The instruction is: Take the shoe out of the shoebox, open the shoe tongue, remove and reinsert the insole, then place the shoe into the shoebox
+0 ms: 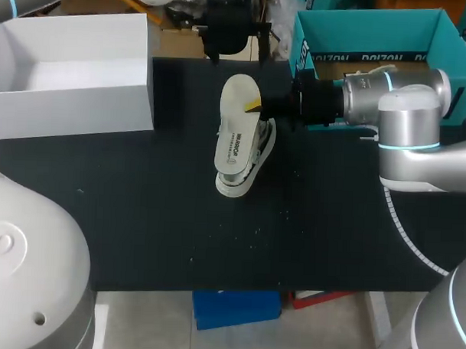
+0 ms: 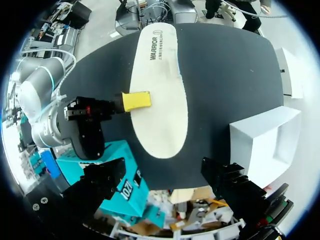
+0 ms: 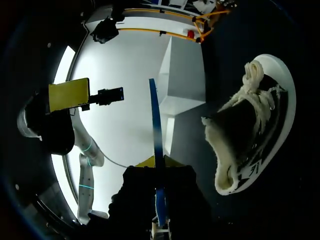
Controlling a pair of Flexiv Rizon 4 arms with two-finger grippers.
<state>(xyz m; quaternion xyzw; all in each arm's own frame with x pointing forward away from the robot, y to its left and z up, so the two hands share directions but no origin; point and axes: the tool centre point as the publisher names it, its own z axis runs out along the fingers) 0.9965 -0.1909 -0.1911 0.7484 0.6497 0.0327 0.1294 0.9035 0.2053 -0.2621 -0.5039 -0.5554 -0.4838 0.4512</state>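
Observation:
A white shoe stands on the black table, its opening and loose laces facing my right wrist camera. Just above it hangs the cream insole, printed side up. My right gripper is shut on one long edge of the insole, and one of its yellow fingertips lies on the insole's top. In the right wrist view the insole shows edge-on as a thin blue line between the fingers. My left gripper hangs wide open above the insole, touching nothing.
An open teal shoebox stands at the back right behind my right arm. An open white box stands at the back left. The front half of the black table is bare.

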